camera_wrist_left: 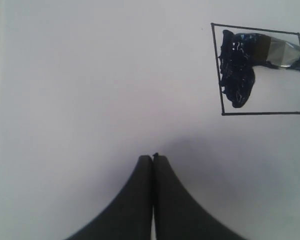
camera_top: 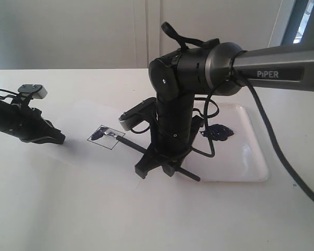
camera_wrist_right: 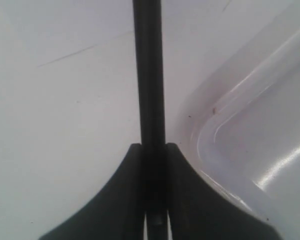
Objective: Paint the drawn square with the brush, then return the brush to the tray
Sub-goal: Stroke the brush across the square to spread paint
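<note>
My right gripper (camera_wrist_right: 152, 150) is clamped on the brush (camera_wrist_right: 149, 75), whose tip rests inside the drawn square (camera_wrist_left: 280, 92) on paper (camera_wrist_left: 90, 75) beside the tray (camera_top: 251, 157); only one side is painted, and the tray return is not yet done.

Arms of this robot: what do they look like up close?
The left arm and right arm are black. The right has rounded joints, a grey tube marked PIPER, and loose black cables. The left claw and right claw have curved, tapering black fingers.
</note>
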### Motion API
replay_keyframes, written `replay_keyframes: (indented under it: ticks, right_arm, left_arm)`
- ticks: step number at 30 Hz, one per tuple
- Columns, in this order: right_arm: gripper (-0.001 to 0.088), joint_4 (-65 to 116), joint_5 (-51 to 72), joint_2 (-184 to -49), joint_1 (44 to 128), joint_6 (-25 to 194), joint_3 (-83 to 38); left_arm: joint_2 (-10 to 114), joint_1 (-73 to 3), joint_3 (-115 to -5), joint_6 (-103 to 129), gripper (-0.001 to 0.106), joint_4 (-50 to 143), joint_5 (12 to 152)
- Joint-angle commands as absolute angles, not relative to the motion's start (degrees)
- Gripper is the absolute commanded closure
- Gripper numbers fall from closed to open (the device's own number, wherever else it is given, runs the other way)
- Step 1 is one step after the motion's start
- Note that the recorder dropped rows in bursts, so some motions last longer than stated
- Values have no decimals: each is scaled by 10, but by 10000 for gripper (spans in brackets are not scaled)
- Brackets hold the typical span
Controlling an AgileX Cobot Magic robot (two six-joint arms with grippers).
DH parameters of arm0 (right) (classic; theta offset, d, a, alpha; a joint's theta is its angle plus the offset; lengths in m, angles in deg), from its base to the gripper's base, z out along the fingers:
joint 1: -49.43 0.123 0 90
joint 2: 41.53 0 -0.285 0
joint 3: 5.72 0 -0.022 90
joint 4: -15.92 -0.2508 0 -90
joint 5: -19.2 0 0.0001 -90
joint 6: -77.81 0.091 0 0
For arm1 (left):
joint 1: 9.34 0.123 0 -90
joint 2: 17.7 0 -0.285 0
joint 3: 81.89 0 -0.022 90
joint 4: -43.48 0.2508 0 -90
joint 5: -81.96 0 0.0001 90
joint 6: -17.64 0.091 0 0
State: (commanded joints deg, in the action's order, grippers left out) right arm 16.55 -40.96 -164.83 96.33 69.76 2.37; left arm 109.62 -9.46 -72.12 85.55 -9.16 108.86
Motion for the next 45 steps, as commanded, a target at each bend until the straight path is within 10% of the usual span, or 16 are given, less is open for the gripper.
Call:
replay_keyframes:
  ticks: [45]
  right_arm:
    - [868, 93, -443, -1633, 963, 651, 24]
  left_arm:
    - [1096, -95, -721, 852, 1053, -96, 1090]
